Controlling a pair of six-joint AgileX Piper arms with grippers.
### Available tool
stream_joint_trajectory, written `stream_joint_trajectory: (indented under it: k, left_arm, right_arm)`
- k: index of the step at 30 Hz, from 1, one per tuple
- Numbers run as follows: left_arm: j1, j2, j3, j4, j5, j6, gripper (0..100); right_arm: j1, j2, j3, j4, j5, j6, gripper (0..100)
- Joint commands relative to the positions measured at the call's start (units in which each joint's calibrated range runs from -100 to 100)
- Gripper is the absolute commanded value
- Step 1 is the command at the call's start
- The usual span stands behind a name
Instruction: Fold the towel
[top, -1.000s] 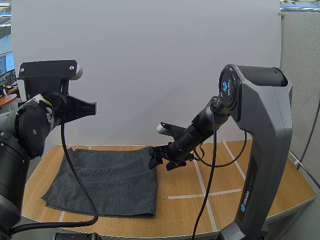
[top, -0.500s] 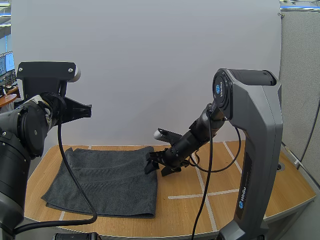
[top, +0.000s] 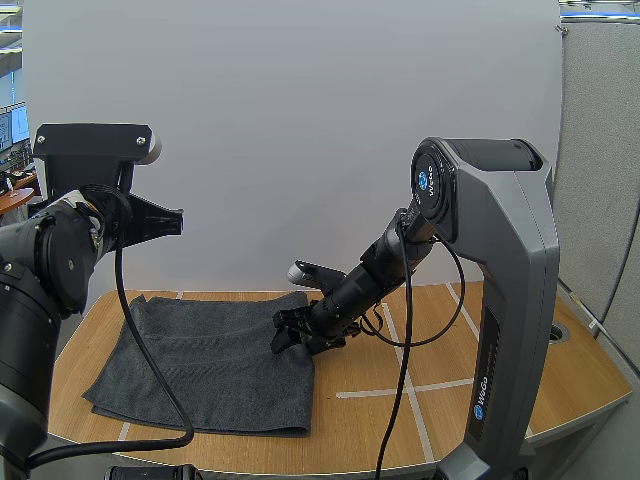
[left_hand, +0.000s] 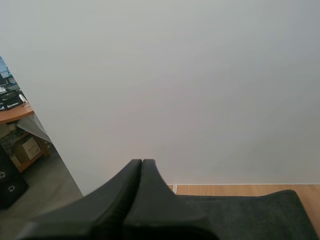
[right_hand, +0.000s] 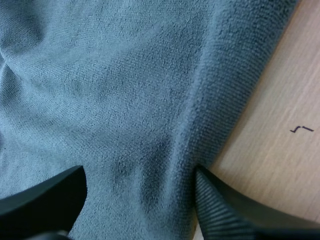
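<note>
While our right tool (top: 285, 343) stands open astride the right edge of the dark grey terry towel (top: 210, 360), left tool (left_hand: 141, 165) sits closed, empty | towel flat on pale wooden desk (top: 430, 420) | we judge it limp, light: pinch hem.

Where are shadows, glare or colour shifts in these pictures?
High view: soft, even light, and the towel looks dark grey. Right wrist view: it looks bluish, shaded along its edge. Left wrist view: the left gripper is a dark, unlit wedge.
</note>
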Motion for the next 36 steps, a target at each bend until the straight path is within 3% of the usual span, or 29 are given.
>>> stream_joint_trajectory:
  k: [1,11,19,26,36]
  left_arm:
    - [0.07,-0.42,-0.22,0.00,-1.44,-0.11,0]
    - [0.07,-0.42,-0.22,0.00,-1.44,-0.11,0]
    - [0.07,-0.42,-0.22,0.00,-1.44,-0.11,0]
    - [0.06,-0.42,-0.22,0.00,-1.97,-0.11,0]
    - [0.06,-0.42,-0.22,0.00,-4.48,-0.11,0]
  right_arm:
    - [0.06,-0.10,-0.14,0.38,0.04,-0.60,82]
    - [0.06,-0.10,-0.14,1.71,-0.17,-0.60,0]
    - [-0.39,-0.10,-0.14,-3.16,-0.31,0.72,0]
    - [-4.57,-1.73,-0.14,-5.38,0.88,1.60,0]
    - [-9.54,-2.40,-0.57,-13.18,5.47,1.60,0]
